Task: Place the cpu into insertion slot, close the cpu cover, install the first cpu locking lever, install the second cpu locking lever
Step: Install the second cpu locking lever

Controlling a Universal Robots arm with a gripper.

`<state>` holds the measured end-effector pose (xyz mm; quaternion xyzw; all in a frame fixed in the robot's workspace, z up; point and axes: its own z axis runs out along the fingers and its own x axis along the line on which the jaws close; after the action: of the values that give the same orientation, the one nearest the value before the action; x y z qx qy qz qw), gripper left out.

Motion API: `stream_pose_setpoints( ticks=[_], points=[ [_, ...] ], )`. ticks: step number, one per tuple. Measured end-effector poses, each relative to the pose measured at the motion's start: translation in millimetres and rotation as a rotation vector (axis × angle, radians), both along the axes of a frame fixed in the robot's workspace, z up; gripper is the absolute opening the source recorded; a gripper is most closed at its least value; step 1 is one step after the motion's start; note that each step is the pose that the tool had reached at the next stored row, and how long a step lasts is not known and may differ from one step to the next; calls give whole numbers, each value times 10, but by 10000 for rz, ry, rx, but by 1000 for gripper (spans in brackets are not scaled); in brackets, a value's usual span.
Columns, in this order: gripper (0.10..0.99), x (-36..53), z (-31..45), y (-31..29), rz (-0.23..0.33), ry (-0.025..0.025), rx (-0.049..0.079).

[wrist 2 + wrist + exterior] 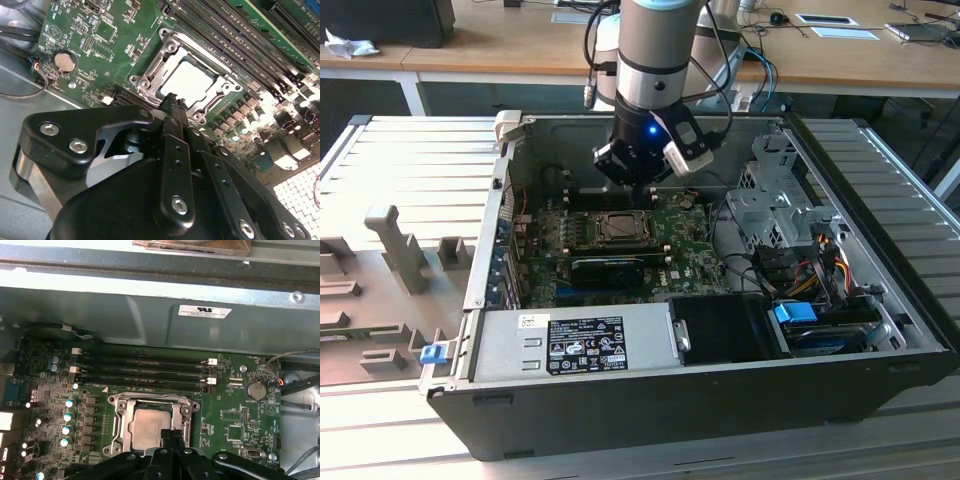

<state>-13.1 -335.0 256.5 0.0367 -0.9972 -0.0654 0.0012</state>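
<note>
The cpu point(192, 82) point(149, 427), a silver-grey square chip, lies flat in the insertion slot point(620, 228) on the green board. The cpu cover point(159, 70) point(121, 421), a silvery frame with a square cut-out, lies down around the chip. My gripper point(642, 200) point(171, 102) point(172, 432) hangs just above one edge of the socket. Its black fingers are shut against each other, and I see nothing held between them. How the locking levers stand I cannot tell.
Long black memory slots point(145, 372) run beside the socket, and a coin battery point(256, 389) sits near it. A long black card point(620, 268) lies in front of the socket. The power supply point(575, 345), drive cage point(770, 205) and cables point(810, 270) crowd the case.
</note>
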Motion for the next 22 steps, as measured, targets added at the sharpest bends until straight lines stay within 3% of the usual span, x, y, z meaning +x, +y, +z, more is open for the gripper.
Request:
stream_pose_setpoints(
  ticks=[22],
  points=[
    [106, 0, -1, -98, -1, -1, 2]
  ],
)
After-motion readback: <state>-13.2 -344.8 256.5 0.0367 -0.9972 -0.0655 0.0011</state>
